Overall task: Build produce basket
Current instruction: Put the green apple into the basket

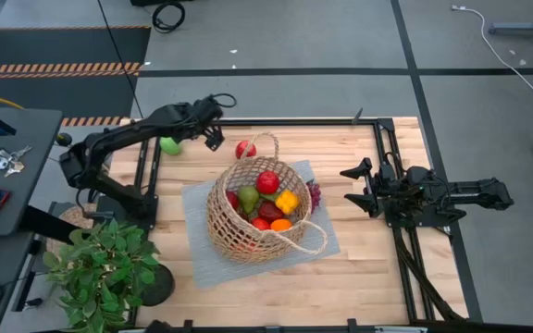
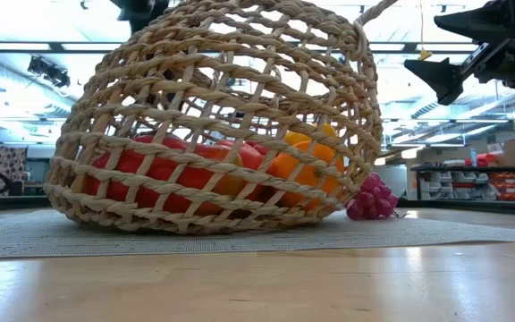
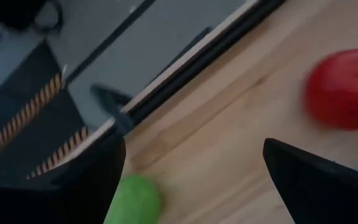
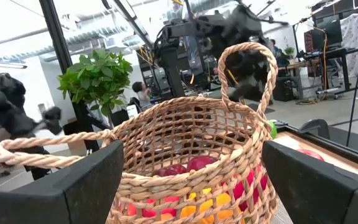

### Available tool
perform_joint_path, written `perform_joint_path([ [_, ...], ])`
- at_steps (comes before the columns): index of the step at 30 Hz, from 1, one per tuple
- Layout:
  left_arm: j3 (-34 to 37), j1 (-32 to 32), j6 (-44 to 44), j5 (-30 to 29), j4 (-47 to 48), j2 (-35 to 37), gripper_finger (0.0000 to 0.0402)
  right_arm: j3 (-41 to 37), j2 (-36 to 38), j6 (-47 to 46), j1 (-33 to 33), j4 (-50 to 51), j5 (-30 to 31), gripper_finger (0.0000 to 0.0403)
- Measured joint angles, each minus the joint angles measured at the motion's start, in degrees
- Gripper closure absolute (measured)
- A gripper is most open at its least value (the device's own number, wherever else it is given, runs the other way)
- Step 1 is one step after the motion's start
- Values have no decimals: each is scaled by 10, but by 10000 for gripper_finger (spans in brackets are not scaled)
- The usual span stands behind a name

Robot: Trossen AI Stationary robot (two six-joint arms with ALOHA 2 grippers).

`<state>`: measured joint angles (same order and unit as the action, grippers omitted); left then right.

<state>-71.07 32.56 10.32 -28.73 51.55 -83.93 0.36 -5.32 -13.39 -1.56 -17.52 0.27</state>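
**Basket loaded on mat, two pieces loose on the worktop, both hands wide and empty**

basket (image 1: pixel 248 222) sits mid-worktop (image 1: pixel 378 277) on the grey mat (image 1: pixel 327 242), tipped over toward the right arm's side; one looped handle sticks out toward the far edge, the other lies on the mat on the near side; produce inside (image 1: pixel 265 202): red apple on top, green pear, yellow pepper, orange, more red pieces underneath; the low view shows the red and orange pieces through the weave; purple grapes (image 1: pixel 315 194) lie on the mat just outside the rim, touching the basket on the right arm's side

loose: red apple (image 1: pixel 245 149) on bare wood just beyond the mat's far edge, close to the far handle; green fruit (image 1: pixel 169 145) further toward the left arm's side, near the far-left corner

left hand (image 1: pixel 215 139) hangs above the worktop between those two, fingers spread wide, nothing in them; its wrist view shows the green fruit by one finger and the red apple off past the other

right hand (image 1: pixel 357 187) waits off to the basket's right side, raised above the worktop, pointing at the basket; fingers spread wide, holding nothing

potted plant (image 1: pixel 100 268) at the near-left corner, off the mat
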Motion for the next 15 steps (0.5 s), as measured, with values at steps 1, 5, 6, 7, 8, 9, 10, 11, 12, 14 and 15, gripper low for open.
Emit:
perform_joint_path([
  [1, 13, 14, 6, 3, -7, 1, 14, 0, 0, 0, 0, 0, 0, 18],
  [5, 67, 68, 13, 57, -31, 1, 14, 0, 0, 0, 0, 0, 0, 18],
  [6, 81, 81, 13, 84, -47, 1, 14, 0, 0, 0, 0, 0, 0, 18],
  [7, 95, 94, 13, 105, -57, 1, 15, 0, 0, 0, 0, 0, 0, 18],
  [8, 108, 105, 16, 117, -62, 1, 15, 0, 0, 0, 0, 0, 0, 18],
  [9, 117, 117, 19, 121, -64, 1, 15, 0, 0, 0, 0, 0, 0, 18],
  [10, 125, 128, 21, 120, -66, 1, 15, 0, 0, 0, 0, 0, 0, 18],
  [11, 131, 140, 24, 116, -66, 1, 15, 0, 0, 0, 0, 0, 0, 18],
  [12, 137, 149, 28, 107, -65, 0, 15, 0, 0, 0, 0, 0, 0, 18],
  [14, 146, 170, 42, 93, -65, 0, 15, 0, 0, 0, 0, 0, 0, 18],
  [15, 152, 181, 48, 93, -66, 0, 15, 0, 0, 0, 0, 0, 0, 18],
])
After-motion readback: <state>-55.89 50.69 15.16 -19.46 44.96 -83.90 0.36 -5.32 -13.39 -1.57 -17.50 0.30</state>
